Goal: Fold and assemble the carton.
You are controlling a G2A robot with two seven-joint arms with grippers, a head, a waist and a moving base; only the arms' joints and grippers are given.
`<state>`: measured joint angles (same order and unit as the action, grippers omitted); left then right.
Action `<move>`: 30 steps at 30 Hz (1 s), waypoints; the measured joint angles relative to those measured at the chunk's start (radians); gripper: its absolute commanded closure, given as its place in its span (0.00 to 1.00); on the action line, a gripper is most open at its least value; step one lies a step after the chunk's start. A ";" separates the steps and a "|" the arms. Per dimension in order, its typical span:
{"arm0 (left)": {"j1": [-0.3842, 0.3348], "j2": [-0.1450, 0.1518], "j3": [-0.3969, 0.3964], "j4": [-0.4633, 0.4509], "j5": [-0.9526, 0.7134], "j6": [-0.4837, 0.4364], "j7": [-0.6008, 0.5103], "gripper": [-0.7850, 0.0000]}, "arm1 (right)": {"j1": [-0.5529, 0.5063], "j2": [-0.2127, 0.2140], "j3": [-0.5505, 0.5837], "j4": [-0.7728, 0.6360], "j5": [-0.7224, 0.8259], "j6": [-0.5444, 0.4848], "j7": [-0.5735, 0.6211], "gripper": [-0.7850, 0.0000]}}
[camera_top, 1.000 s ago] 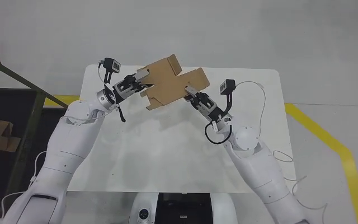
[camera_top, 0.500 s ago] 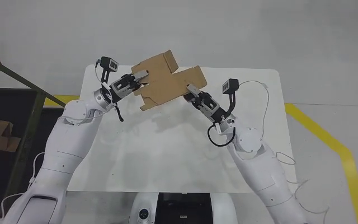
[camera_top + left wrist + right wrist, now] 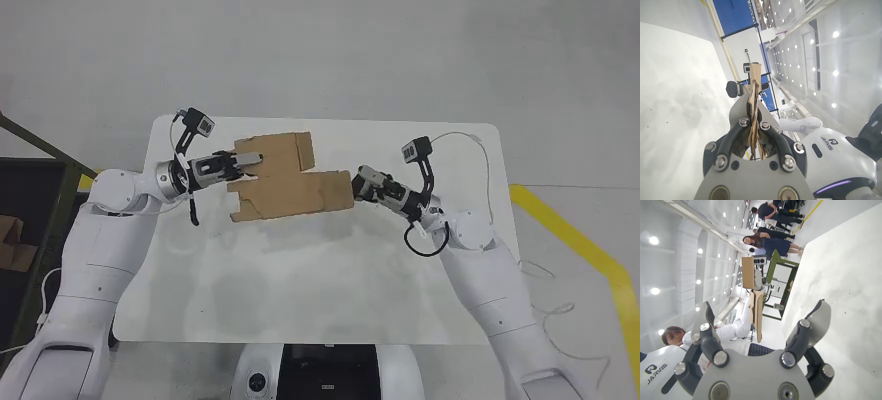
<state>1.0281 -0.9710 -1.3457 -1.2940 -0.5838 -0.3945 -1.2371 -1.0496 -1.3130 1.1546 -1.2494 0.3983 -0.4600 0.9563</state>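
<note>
L gripper [image 3: 753,111] clenched on carton [image 3: 285,178] edge; R gripper [image 3: 364,183] spread wide, just off opposite end, not gripping. You: hold L firm, close R on free panel nr crease, fold slow, avoid tearing. Carton: brown flat blank, notched flaps, unfolded, held over table [image 3: 300,290], far half.

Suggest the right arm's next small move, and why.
Probably ease the right gripper forward and close on the near edge of the carton: its fingers are open, not gripping it, while the left gripper alone clamps the far end.
</note>
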 measured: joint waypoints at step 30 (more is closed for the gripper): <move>-0.024 -0.003 0.046 0.004 0.078 -0.041 -0.009 1.00 | 0.061 -0.009 -0.106 0.050 0.057 -0.023 0.153 0.62</move>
<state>1.0044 -0.9740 -1.2999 -1.2905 -0.5054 -0.4353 -1.2464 -0.9889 -1.3219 1.0484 -1.1995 0.4553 -0.4831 1.1088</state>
